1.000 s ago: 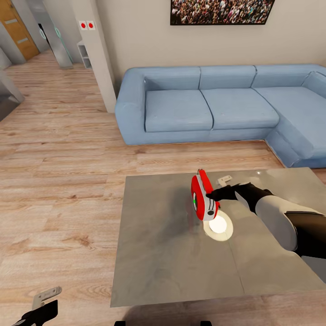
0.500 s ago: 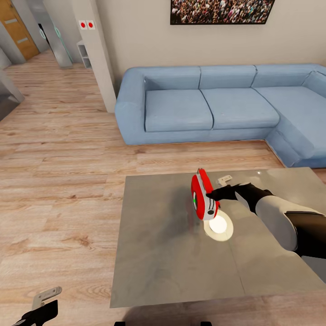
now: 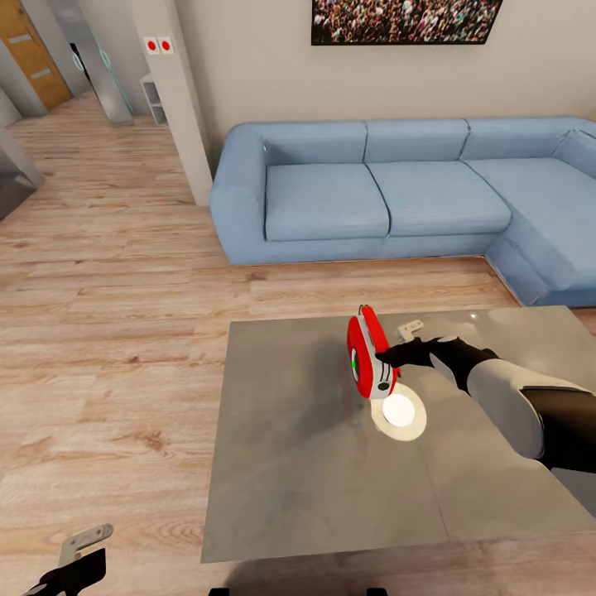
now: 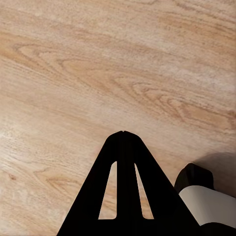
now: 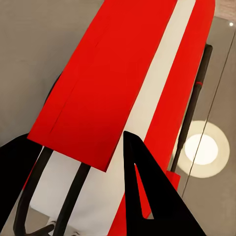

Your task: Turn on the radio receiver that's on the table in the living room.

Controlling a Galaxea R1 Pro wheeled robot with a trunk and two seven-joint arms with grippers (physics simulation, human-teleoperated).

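Note:
The red radio receiver stands on edge, tilted, over the middle of the glossy grey table, its white band and dark dial facing me. My right gripper reaches in from the right and is shut on its edge. In the right wrist view the radio receiver runs between the two black fingers. Whether its lower end touches the tabletop I cannot tell. My left gripper hangs low at the left over the wood floor, and its fingertips meet, holding nothing.
A bright round lamp reflection glows on the tabletop below the radio. A small pale bracket on my right gripper shows near the table's far edge. The blue sectional sofa stands beyond, under a crowd picture. Plank floor spreads to the left.
The radio receiver and my right gripper have shifted slightly up and to the left over the table. The left arm has not moved.

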